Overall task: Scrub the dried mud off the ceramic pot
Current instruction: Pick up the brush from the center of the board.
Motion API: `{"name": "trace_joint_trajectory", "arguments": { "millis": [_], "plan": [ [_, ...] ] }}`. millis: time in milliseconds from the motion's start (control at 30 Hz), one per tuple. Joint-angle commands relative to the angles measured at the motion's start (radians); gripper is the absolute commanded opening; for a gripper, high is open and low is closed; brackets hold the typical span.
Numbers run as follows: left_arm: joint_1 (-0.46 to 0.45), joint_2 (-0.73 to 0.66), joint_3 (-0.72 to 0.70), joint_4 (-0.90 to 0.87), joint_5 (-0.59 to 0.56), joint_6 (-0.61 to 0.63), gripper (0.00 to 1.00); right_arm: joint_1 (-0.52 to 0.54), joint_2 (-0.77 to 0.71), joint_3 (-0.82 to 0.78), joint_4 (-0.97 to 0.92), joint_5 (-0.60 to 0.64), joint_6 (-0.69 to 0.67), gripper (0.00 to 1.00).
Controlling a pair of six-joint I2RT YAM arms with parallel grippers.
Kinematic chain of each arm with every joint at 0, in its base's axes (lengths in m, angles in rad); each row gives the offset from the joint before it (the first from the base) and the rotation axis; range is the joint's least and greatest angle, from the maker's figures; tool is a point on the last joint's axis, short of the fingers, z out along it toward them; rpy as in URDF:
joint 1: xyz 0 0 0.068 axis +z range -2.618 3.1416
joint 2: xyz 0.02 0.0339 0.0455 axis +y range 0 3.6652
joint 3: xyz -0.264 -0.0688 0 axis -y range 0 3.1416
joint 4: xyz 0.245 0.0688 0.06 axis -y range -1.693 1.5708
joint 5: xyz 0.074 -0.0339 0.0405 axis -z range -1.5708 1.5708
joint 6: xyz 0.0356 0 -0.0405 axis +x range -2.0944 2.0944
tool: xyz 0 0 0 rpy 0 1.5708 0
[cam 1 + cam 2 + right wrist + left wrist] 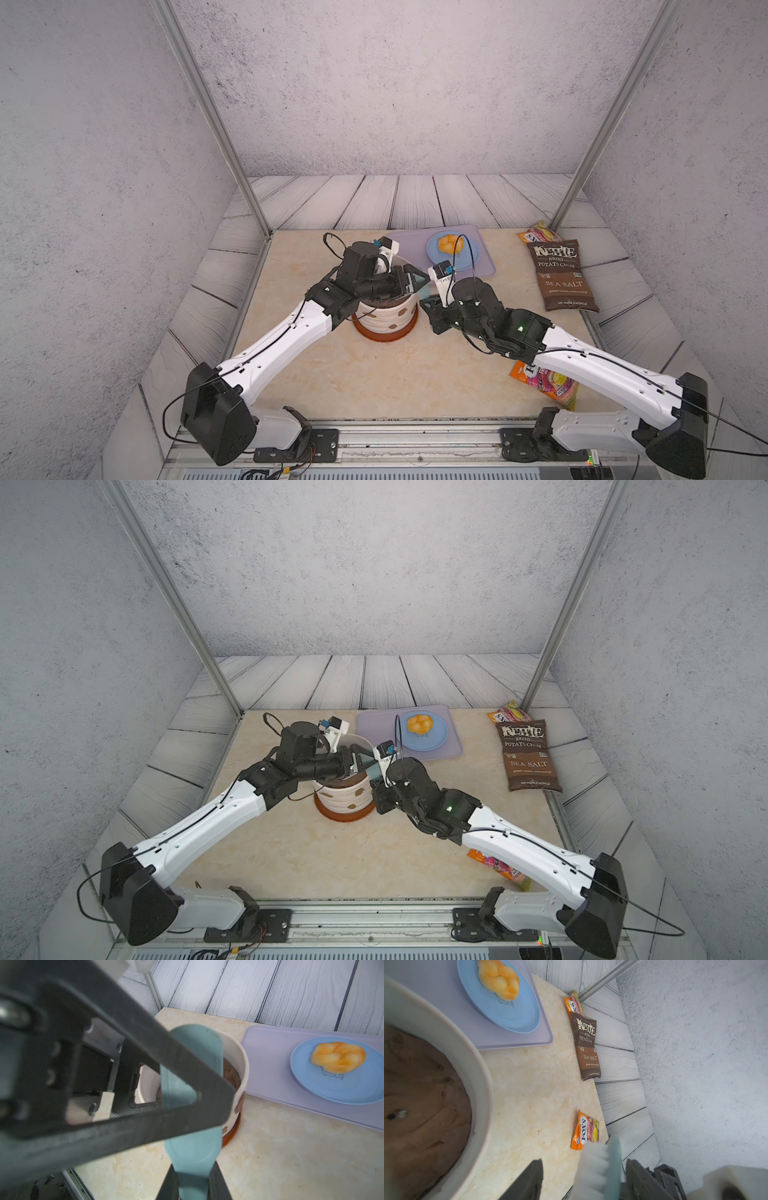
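brush: teal handle, white bristles; the right gripper clamps its handle end; long axis runs roughly 11-to-5 o'clock in both top views.
left gripper: reaches across the pot rim from 9 o'clock; jaws half-spread astride the bristle head, with a gap on each side.
ceramic pot: upright on a brown saucer, just beside the brush at about 8 o'clock.
dried mud: brown blobs on the wall facing 5–6 o'clock, below the bristles.
nearer arm: likely the right, at the pot's 3 o'clock.
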Motion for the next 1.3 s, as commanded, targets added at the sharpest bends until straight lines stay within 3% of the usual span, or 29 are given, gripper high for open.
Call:
{"name": "trace_joint_trajectory", "arguments": {
  "millis": [0, 100, 367, 567, 767, 867, 933, 1267],
  "plan": [
    [-0.001, 0.011, 0.037, 0.053, 0.03, 0.0, 0.58, -0.003, 0.007, 0.027, -0.009, -0.035, -0.028, 0.02],
    [-0.001, 0.004, 0.031, 0.051, 0.03, 0.003, 0.43, -0.006, 0.009, 0.029, -0.002, -0.041, -0.026, 0.02],
    [0.005, -0.022, 0.005, 0.07, 0.01, 0.027, 0.26, -0.011, -0.001, 0.016, 0.015, -0.056, -0.014, 0.05],
    [0.037, -0.049, -0.023, 0.148, 0.035, 0.009, 0.19, -0.015, -0.018, 0.006, 0.019, -0.054, -0.008, 0.28],
    [0.094, -0.069, -0.023, 0.21, 0.082, 0.027, 0.18, -0.03, -0.053, -0.024, 0.089, -0.057, 0.055, 0.56],
    [0.137, -0.079, -0.041, 0.289, 0.112, 0.016, 0.18, -0.038, -0.107, -0.074, 0.21, -0.051, 0.134, 0.71],
    [0.157, -0.082, -0.046, 0.334, 0.129, 0.004, 0.18, -0.042, -0.142, -0.121, 0.324, -0.046, 0.204, 0.76],
    [0.191, -0.113, -0.081, 0.568, 0.125, -0.092, 0.18, -0.063, -0.136, -0.29, 0.808, -0.114, 0.569, 0.78]
  ]
}}
